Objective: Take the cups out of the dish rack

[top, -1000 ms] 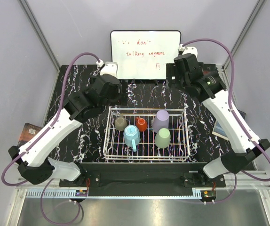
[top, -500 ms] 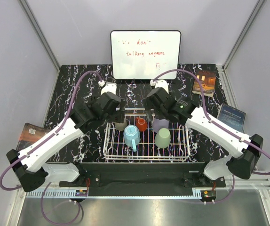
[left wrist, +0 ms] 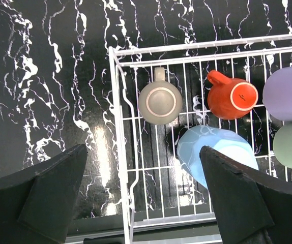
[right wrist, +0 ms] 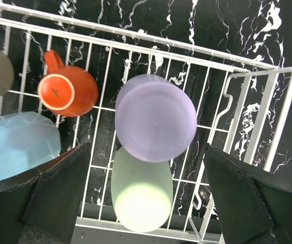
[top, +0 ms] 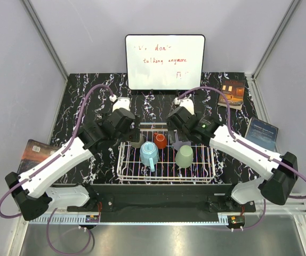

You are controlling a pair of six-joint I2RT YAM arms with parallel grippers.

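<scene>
— While both arms lean over the dish rack, where do the 5 cups sit?

— All 5 are inside it, and the rack rests on the black marbled table. The grey-brown cup stands base up in the far left corner. The red-orange cup stands just to its right, also base up, with a gap between the 2. The light blue mug sits on the near side of that pair. The lavender tumbler stands closed end up toward the far right, and the sage-green tumbler is right beside it on the near side. Whether those 2 touch cannot be told.

— How does the left gripper stand?

— Its 2 fingers are spread wide and grip nothing. It hangs above the rack's left side. In its wrist view the left wall wire runs between the fingers, and the grey-brown cup lies just beyond the fingertips.

— And the right gripper?

— It is equally wide apart and empty. It hovers over the lavender tumbler, which shows between its 2 fingers in the wrist view. From the top camera the arm hides most of that tumbler. How high the fingers are above the cup cannot be judged.

— Anything else on the table?

— 1 whiteboard with red writing stands at the far edge.
</scene>
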